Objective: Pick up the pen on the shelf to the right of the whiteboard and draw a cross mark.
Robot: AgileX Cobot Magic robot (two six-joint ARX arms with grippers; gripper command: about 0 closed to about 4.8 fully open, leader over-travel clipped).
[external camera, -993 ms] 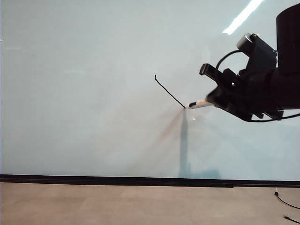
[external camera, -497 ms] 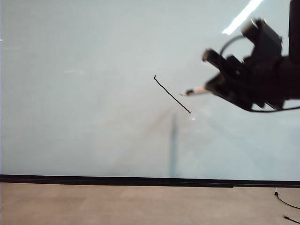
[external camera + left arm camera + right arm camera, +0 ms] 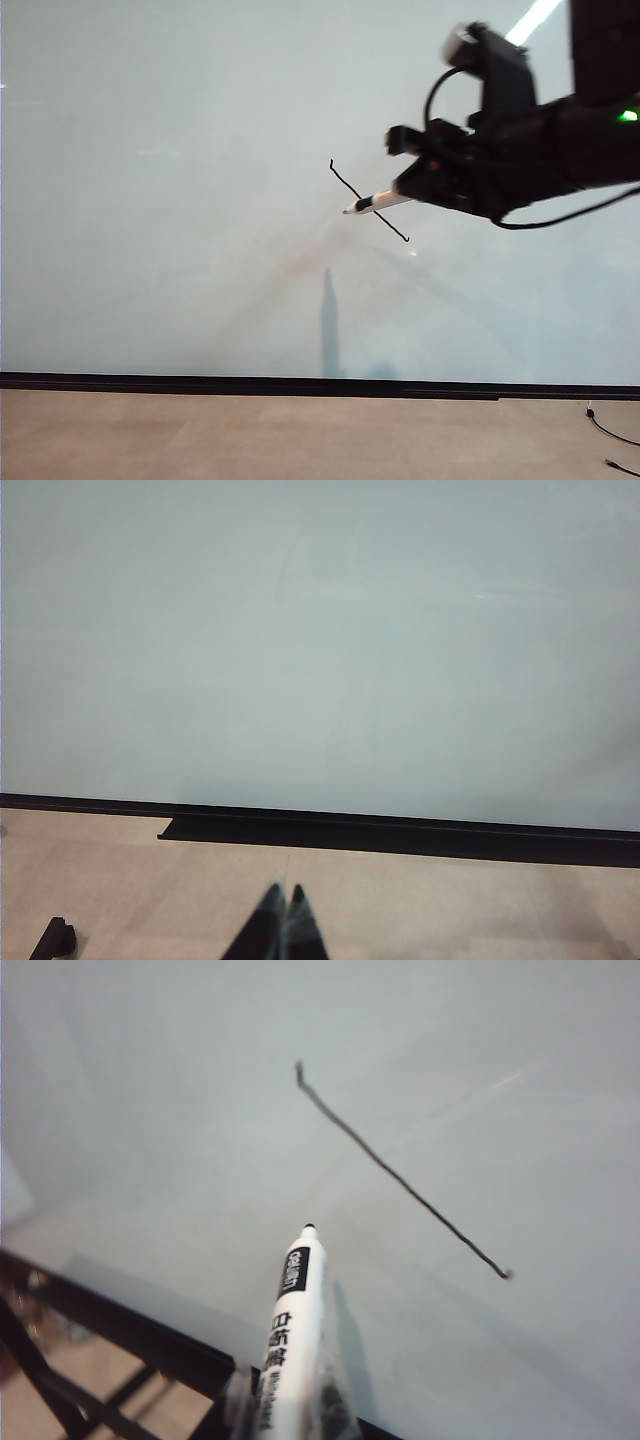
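White slim pen (image 3: 376, 202) clamped in my right gripper (image 3: 425, 185), tip off the glossy pale whiteboard (image 3: 180, 200) beside one black diagonal stroke (image 3: 370, 203); left gripper (image 3: 280, 920) pinched together, low.

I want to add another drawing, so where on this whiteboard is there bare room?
The pale glossy whiteboard is bare left of the thin black diagonal stroke and below it, down to the black bottom strip. Crowded: upper right, where the right gripper holds the white pen.
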